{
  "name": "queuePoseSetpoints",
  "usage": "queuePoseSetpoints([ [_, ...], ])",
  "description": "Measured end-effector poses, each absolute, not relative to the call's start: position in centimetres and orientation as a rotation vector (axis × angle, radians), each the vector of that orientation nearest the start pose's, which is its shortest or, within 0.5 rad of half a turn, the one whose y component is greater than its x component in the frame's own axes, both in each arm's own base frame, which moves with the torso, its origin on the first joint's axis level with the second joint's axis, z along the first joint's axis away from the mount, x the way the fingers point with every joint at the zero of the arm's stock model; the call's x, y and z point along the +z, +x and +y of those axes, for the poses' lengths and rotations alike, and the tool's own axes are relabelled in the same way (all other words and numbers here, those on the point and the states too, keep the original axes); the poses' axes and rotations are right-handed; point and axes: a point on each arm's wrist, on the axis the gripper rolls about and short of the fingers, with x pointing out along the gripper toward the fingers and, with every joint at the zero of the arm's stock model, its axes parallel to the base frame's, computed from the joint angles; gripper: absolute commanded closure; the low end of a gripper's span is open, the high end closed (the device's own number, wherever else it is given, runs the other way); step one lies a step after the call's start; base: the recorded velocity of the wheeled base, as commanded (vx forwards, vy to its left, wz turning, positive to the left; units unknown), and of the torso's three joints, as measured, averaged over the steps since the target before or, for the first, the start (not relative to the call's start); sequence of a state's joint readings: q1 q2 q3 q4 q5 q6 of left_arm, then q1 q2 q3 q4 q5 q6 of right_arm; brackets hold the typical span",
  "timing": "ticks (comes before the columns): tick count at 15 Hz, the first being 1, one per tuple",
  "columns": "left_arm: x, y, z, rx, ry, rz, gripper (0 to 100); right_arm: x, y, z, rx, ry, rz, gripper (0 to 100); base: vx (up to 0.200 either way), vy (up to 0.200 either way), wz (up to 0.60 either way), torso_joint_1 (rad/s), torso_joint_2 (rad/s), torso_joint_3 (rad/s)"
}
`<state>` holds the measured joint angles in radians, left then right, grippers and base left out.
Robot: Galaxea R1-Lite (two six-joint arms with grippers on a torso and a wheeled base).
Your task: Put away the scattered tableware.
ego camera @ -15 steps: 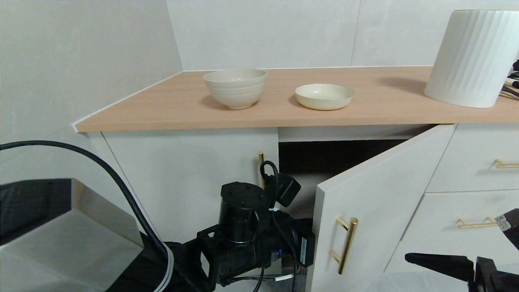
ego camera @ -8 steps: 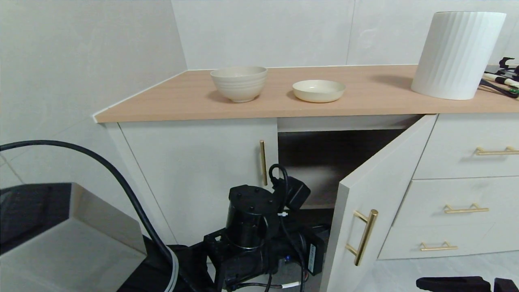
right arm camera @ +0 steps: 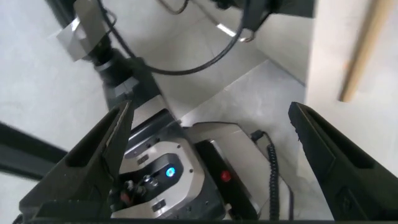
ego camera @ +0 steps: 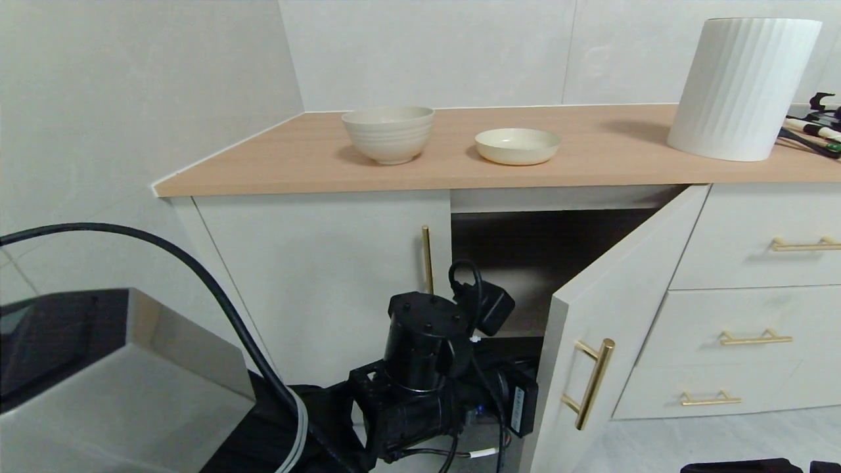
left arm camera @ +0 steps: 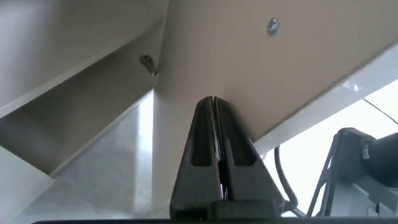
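On the countertop (ego camera: 295, 164), ribbed bowl (ego camera: 387, 133) and shallow dish (ego camera: 517, 145) sit apart. Your left gripper (left arm camera: 212, 109) has its fingers pressed together, low by the open cabinet door (ego camera: 617, 295). The right gripper (right arm camera: 211, 118) is spread wide. Risk: raising either arm may clip that door.

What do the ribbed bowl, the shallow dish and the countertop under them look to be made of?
Ribbed bowl: likely glazed ceramic, cream with a soft sheen, a thick rim and moulded rings.
Shallow dish: probably the same, smoother and glossier inside; melamine cannot be ruled out.
Countertop: wood-look, matte, with faint straight grain; likely laminate, though solid wood is possible.
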<state>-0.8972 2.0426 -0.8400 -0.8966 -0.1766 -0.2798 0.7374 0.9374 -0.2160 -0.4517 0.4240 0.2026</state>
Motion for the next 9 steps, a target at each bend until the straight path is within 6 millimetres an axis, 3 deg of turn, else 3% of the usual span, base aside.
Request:
queuePoseSetpoints([
  [3, 10.7, 22.0, -30.2, -1.032, -0.134, 0.432, 100, 15.7, 6.7, 7.4, 1.135, 0.136, 0.393, 0, -0.200, 0.000, 0.00, 0.006, 0.00, 0.004],
  [9, 11.0, 22.6, -31.6, -1.037, -0.142, 0.406, 100, 15.7, 6.5, 7.2, 1.157, 0.136, 0.386, 0, 0.000, 0.000, 0.00, 0.000, 0.00, 0.000],
])
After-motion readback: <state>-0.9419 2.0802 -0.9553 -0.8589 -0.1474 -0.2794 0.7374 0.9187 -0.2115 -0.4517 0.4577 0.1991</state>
